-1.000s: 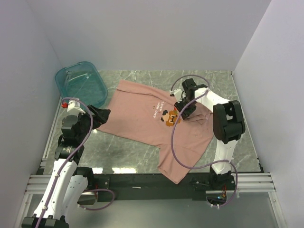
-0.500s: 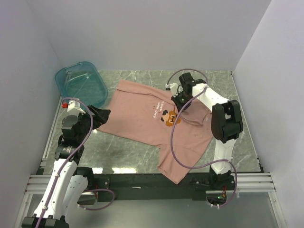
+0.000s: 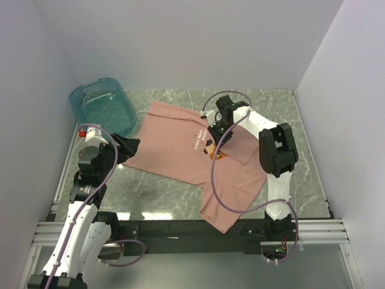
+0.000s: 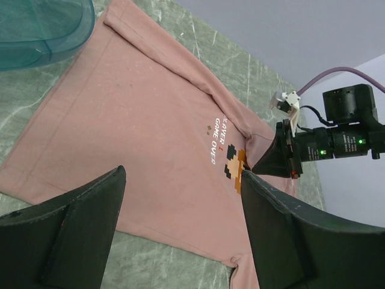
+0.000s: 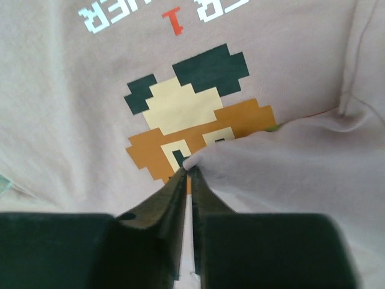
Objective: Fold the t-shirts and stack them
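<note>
Up close on the right wrist camera, the right gripper (image 5: 187, 171) is clamped on a fold of the t-shirt (image 5: 72, 90) over its pixel graphic (image 5: 180, 102), a pinch the overhead barely shows. Over the shirt's left edge the left gripper (image 4: 181, 174) hangs wide apart, empty. It lies spread on the table (image 3: 283, 102), long axis left-to-right, hem probably toward the tub (image 3: 102, 105).

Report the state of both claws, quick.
Left claw: open, holding nothing.
Right claw: closed, pinching a fold of the shirt.
</note>
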{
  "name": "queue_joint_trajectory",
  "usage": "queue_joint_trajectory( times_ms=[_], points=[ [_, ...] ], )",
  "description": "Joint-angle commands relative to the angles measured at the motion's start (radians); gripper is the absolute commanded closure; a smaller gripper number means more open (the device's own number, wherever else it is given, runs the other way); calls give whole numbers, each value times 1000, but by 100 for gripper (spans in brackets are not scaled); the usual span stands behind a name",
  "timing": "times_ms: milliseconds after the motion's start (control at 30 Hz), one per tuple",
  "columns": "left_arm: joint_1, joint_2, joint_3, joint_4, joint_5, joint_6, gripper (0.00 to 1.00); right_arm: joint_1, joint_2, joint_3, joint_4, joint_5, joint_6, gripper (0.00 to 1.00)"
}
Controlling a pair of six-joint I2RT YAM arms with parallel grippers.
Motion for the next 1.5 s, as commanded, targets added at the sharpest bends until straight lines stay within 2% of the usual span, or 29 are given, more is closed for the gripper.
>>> queue_joint_trajectory(
  times_ms=[0,67,167,300,333,433,467,567,733,967,1467],
  points=[
    [5,1,12,27,-5,4,17,0,-22,54,-34,-6,-2,84],
    [5,1,12,26,-6,5,17,-7,-52,46,-36,-1,-14,73],
    [5,-4,11,26,-9,4,17,-56,-105,55,-42,-10,-9,67],
    [5,-5,4,35,-5,-1,17,-188,-145,70,-22,-50,30,66],
    [4,-2,3,38,-3,-4,17,-264,-147,69,-10,-58,67,66],
    [5,-4,-5,46,2,-9,17,-366,-136,54,58,-59,176,66],
    [5,-4,-9,50,6,-10,17,-450,-129,54,84,-45,205,66],
    [4,-2,-23,65,14,-18,17,-535,-73,81,95,-24,302,66],
    [7,6,-31,70,21,-21,17,-593,3,116,131,-35,412,67],
    [7,-4,-37,67,17,-29,17,-621,89,158,136,-42,445,66],
    [7,19,-34,84,28,-39,17,-652,48,78,179,16,494,66]
  ],
)
